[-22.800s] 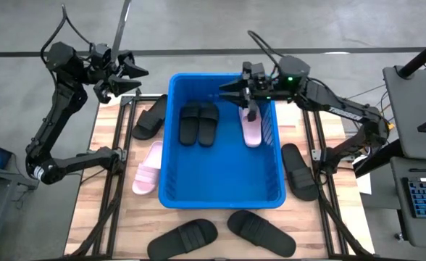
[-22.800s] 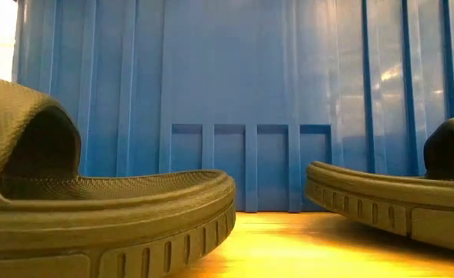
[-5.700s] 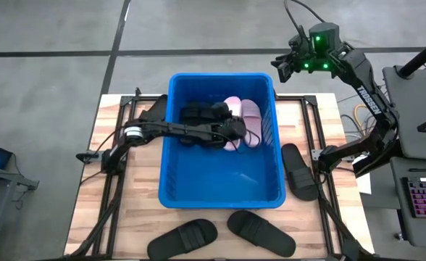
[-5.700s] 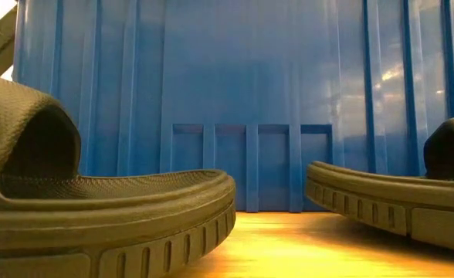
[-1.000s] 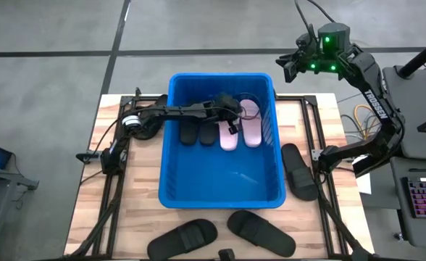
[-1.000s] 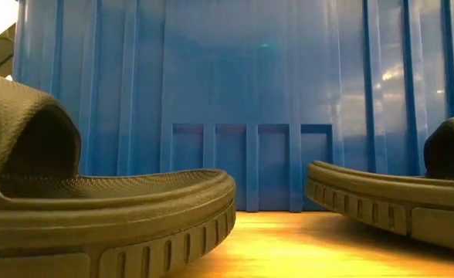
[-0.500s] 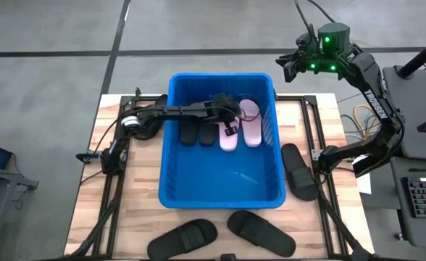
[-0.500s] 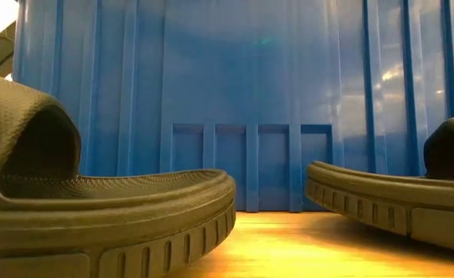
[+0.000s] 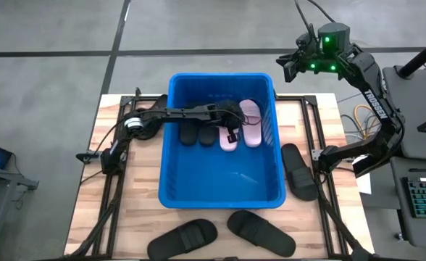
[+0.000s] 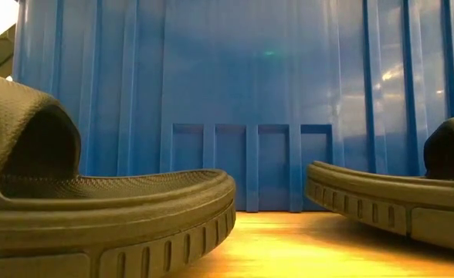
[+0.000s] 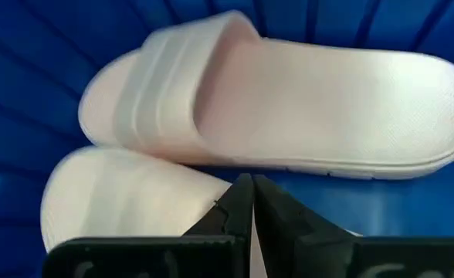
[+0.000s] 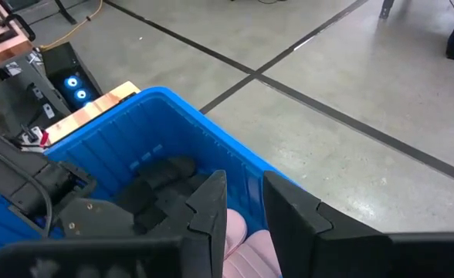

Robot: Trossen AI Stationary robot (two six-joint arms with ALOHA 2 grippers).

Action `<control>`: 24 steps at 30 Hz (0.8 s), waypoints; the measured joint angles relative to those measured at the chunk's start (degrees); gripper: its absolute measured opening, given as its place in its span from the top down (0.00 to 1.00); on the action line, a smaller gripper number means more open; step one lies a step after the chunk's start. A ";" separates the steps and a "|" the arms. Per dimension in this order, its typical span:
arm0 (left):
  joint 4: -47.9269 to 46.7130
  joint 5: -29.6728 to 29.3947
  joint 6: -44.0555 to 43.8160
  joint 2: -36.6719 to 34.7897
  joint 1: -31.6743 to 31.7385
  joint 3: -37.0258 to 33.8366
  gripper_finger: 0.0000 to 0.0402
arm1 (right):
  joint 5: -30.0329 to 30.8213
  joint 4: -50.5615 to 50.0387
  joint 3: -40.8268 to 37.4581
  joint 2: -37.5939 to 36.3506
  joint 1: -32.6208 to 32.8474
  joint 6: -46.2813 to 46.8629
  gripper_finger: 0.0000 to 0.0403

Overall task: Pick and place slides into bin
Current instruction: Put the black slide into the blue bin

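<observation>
On the table: a pale wooden slatted top (image 9: 90,210) with dark metal rails running down both sides, seen from straight above
Room: grey concrete floor (image 9: 68,29) with dark seam lines beyond the far edge; a keyboard (image 9: 424,206) and dark equipment stand to the right of the table
Bin: a large bright blue tub (image 9: 171,181) sits in the middle of the table, its long side running near to far; in the low view its ribbed wall (image 10: 250,100) fills the background
Inside the bin: at the far end lie two black slides (image 9: 197,135) side by side and, to their right, two pink slides (image 9: 248,127); the near half of the floor is bare blue
Slides outside the bin: one black slide (image 9: 298,171) on the table just right of the bin, two more black ones (image 9: 220,232) at the near edge, and a dark one (image 9: 149,125) partly hidden under the left arm, left of the bin
Low view: the two near-edge black slides (image 10: 96,208) loom large at left and right, soles flat on the wood
Left gripper (image 9: 232,129): reaches in over the left rim, low over the pink slides at the far end; its wrist view shows the two dark fingers (image 11: 228,212) pressed together with nothing between them, tips just above one pink slide (image 11: 119,193) with the other (image 11: 289,108) lying beyond
Right gripper (image 9: 289,67): raised above the far right corner of the bin, clear of everything; its wrist view shows the fingers (image 12: 208,205) slightly apart, holding nothing
</observation>
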 joint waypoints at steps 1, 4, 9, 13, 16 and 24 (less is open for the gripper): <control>-0.15 -0.56 -1.04 0.32 -0.06 0.11 1.00 | -0.01 0.02 0.00 0.00 -0.01 -0.01 0.81; -0.02 -2.73 -2.65 1.01 -0.05 0.69 1.00 | 0.00 0.02 0.00 0.00 -0.01 0.00 0.82; -2.12 -10.26 -3.41 1.03 -0.73 0.77 1.00 | 0.00 0.02 0.00 0.00 0.00 0.06 0.82; -3.83 -11.95 -4.00 0.93 -0.61 0.73 1.00 | 0.00 0.02 0.00 0.00 0.00 0.71 0.82; -3.65 -12.91 -4.14 0.73 -0.72 0.75 1.00 | 0.00 0.02 0.00 0.02 0.00 0.87 0.83; -3.28 -8.99 -4.28 -1.74 -2.49 2.48 1.00 | 0.00 -0.02 0.00 0.00 0.00 0.90 0.82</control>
